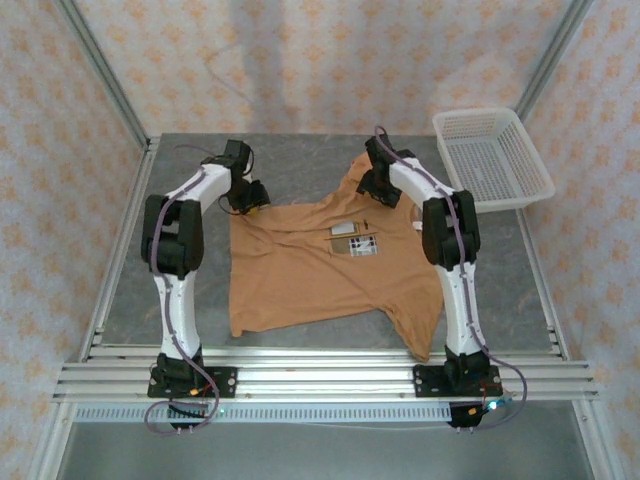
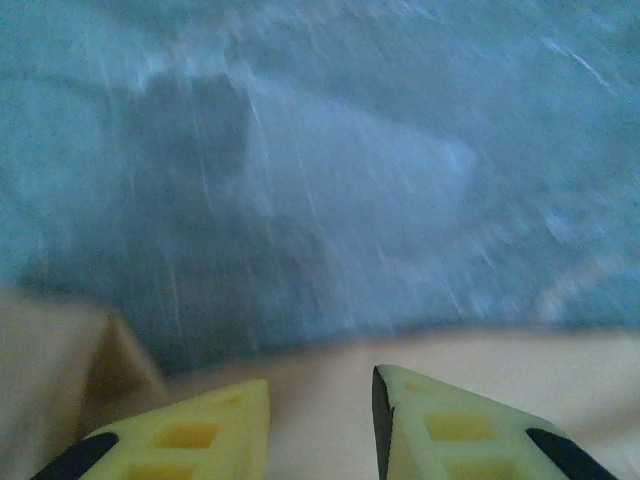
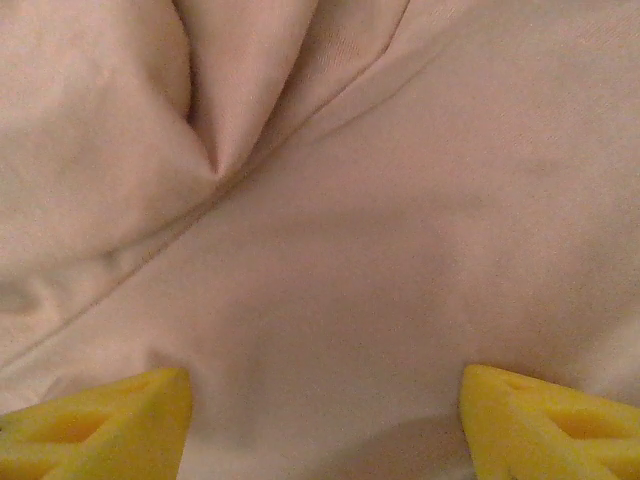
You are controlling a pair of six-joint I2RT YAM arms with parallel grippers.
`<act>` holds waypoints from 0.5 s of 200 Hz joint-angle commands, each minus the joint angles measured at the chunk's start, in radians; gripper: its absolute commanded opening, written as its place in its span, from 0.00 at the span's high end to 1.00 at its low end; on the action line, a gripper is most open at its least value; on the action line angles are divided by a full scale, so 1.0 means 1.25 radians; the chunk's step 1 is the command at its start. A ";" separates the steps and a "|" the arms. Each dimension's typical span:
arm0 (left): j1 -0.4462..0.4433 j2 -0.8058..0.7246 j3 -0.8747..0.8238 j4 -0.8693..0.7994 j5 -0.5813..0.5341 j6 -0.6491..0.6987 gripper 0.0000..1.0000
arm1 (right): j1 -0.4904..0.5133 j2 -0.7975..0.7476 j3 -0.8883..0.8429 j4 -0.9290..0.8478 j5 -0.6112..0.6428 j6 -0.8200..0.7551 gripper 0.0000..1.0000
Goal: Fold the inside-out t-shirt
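The inside-out t-shirt (image 1: 310,275) lies spread across the middle of the grey table (image 1: 300,160). Its hem edge runs down the left side of the top view and one sleeve trails toward the lower right, near the base of the right arm. Small white labels (image 1: 352,236) show on the cloth just above the centre.

The left gripper (image 1: 252,195) sits at the shirt's upper left corner. In the left wrist view its yellow fingers (image 2: 190,435) stand a narrow gap apart at the bottom of the frame, with tan cloth showing between and below them. The table beyond is streaked with blur. Whether the fingers pinch the cloth or only stand over it cannot be told.

The right gripper (image 1: 375,190) is at the shirt's upper right, by the far sleeve. The right wrist view shows its yellow fingertips (image 3: 110,420) spread wide in the lower corners, with creased cloth (image 3: 350,230) lying under them and nothing held between.

A white plastic basket (image 1: 475,112) stands at the upper right of the table, apart from the shirt.
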 commanded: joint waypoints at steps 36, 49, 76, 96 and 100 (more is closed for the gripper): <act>0.013 0.235 0.262 -0.076 -0.016 -0.047 0.71 | -0.089 0.049 0.041 -0.005 0.019 0.114 0.29; 0.020 0.286 0.360 -0.095 -0.024 -0.060 0.73 | -0.099 0.088 0.096 -0.016 0.015 0.119 0.29; 0.029 0.390 0.584 -0.132 -0.020 -0.065 0.75 | -0.116 0.170 0.252 -0.052 0.011 0.130 0.29; 0.035 0.417 0.678 -0.147 -0.008 -0.090 0.79 | -0.120 0.208 0.340 -0.051 -0.052 0.131 0.30; 0.035 0.407 0.677 -0.147 -0.011 -0.086 0.79 | -0.119 0.210 0.353 -0.055 -0.067 0.128 0.30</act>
